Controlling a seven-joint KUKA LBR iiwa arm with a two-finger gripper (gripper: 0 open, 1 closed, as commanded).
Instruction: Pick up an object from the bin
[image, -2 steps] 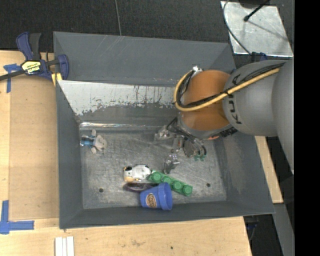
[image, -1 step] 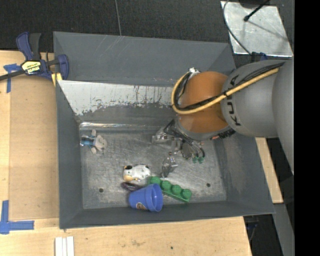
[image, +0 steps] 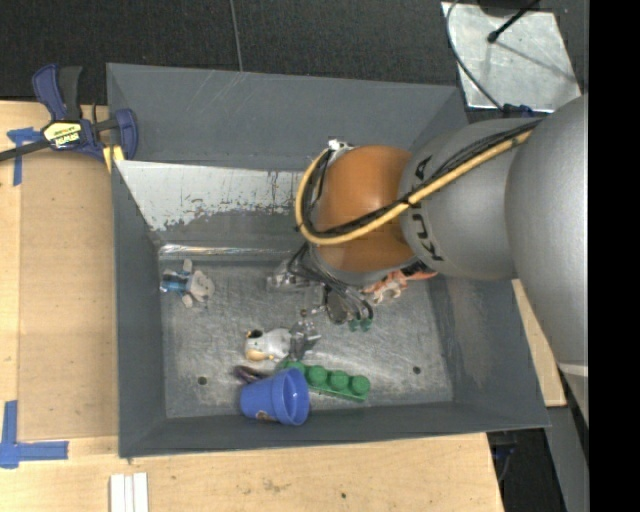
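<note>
The gripper (image: 322, 318) (open or closed, I cannot tell) may shove the small white-and-yellow toy (image: 262, 347) into the blue cup (image: 277, 398) rather than catch it.

— What lies along the front of the grey metal bin (image: 140, 330)?
— A blue plastic cup (image: 272, 401) on its side, touching a flat green studded brick (image: 338, 383).
— And behind them?
— A small white-and-yellow toy (image: 262, 346) sits just behind the cup. A tiny blue-and-white figure (image: 190, 283) lies well apart, far left.
</note>
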